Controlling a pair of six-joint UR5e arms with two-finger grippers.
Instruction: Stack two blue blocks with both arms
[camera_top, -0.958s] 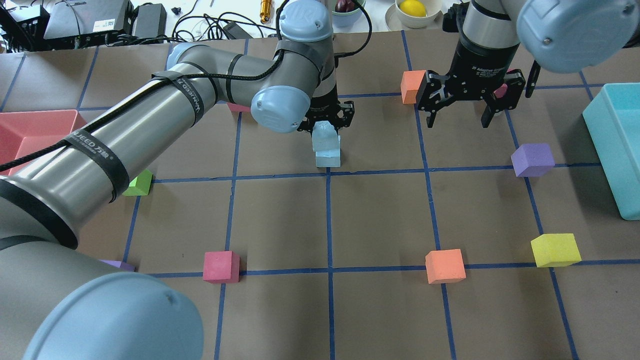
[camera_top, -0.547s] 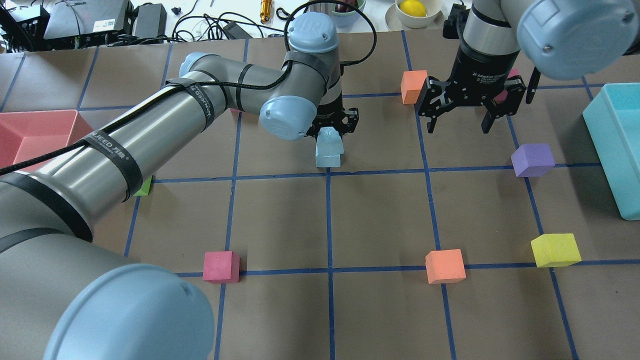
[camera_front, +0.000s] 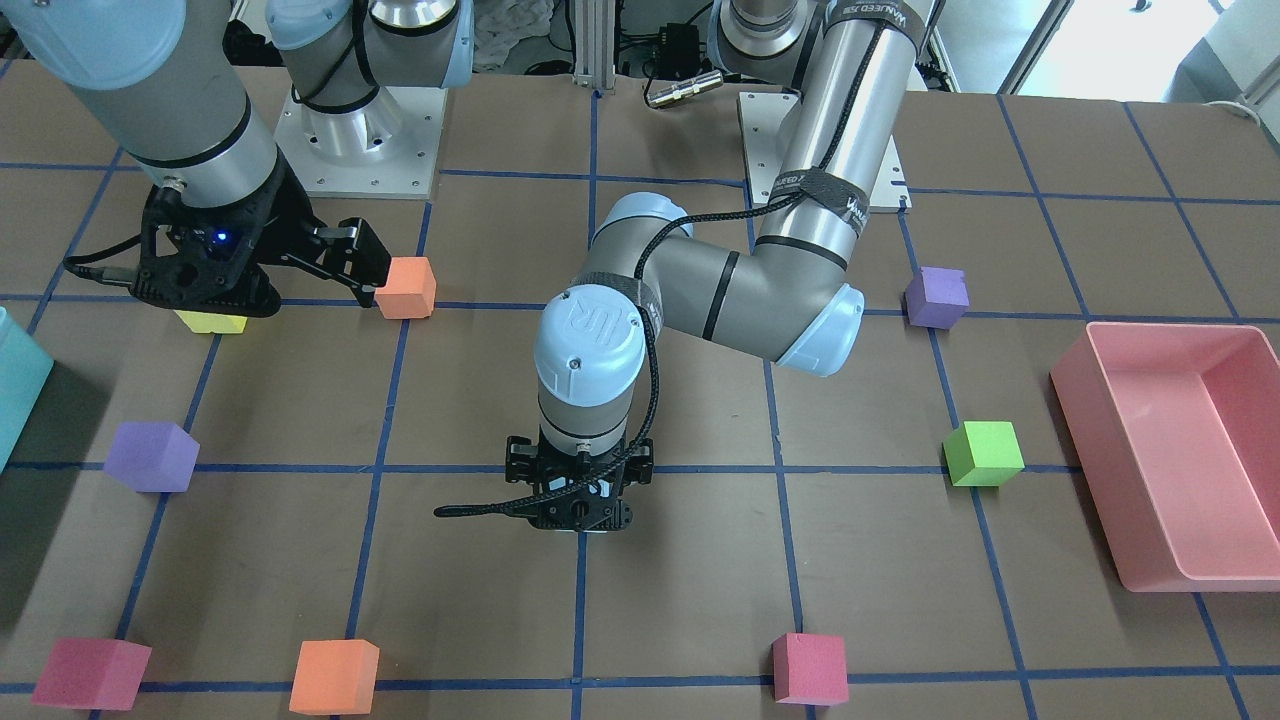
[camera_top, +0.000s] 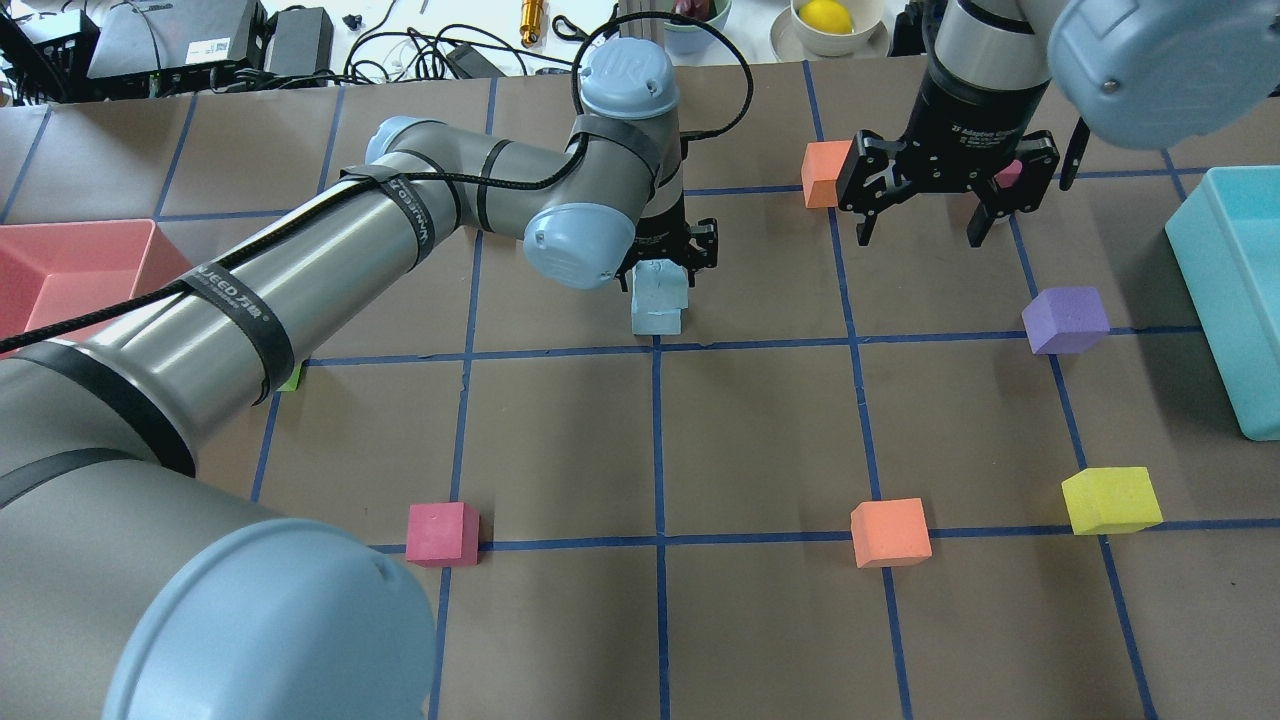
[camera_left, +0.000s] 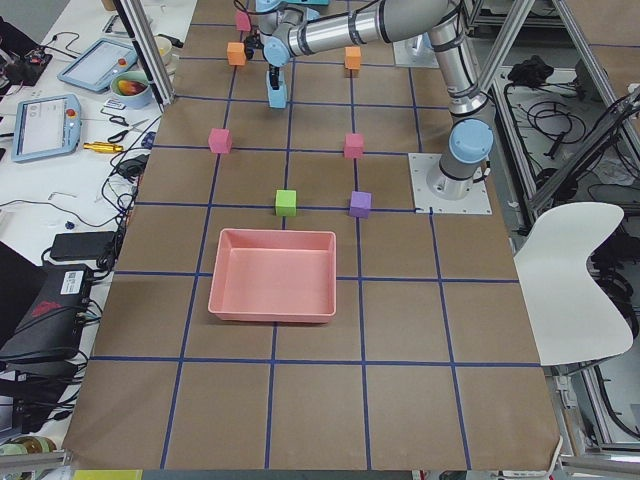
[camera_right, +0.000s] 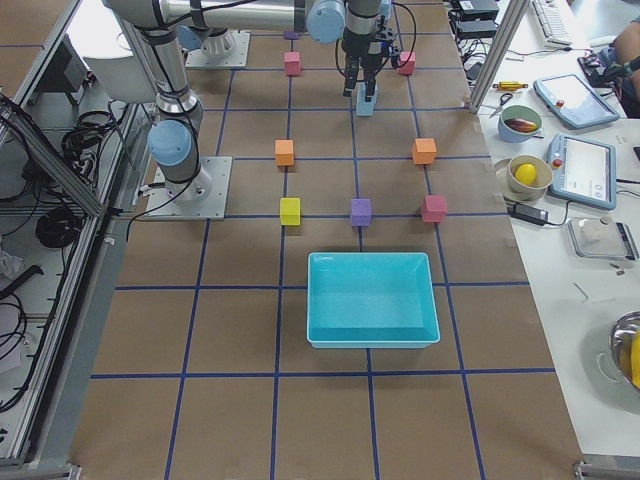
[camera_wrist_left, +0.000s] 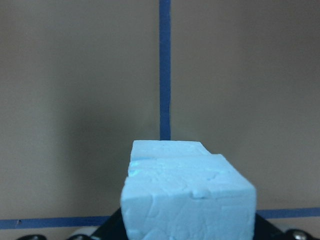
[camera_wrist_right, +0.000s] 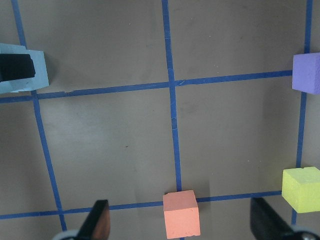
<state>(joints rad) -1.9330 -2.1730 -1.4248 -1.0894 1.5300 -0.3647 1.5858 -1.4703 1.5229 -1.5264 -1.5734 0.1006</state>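
i take the central tape crossing (camera_top: 657, 343) on the brown mat as my marker. just past that crossing, on the side away from the robot's base, the lower blue block (camera_top: 657, 322) sits on the mat; the upper blue block (camera_top: 659, 282) rests on top of it, a little askew, its edges not square with the one below. the left gripper (camera_top: 664, 268) points straight down over this stack, its black fingers opening on opposite sides of the upper blue block, letting it go; in the left wrist view that block's scuffed pale face fills the lower middle. the right gripper (camera_top: 920, 238) hangs above the mat farther from the crossing, away from the base and toward the robot's right, fingers spread wide with nothing between them; an orange block (camera_top: 826, 172) lies near it, on the side toward the crossing. a purple block (camera_top: 1065, 320) sits well to the robot's right of the crossing, on the tape line running out from it.
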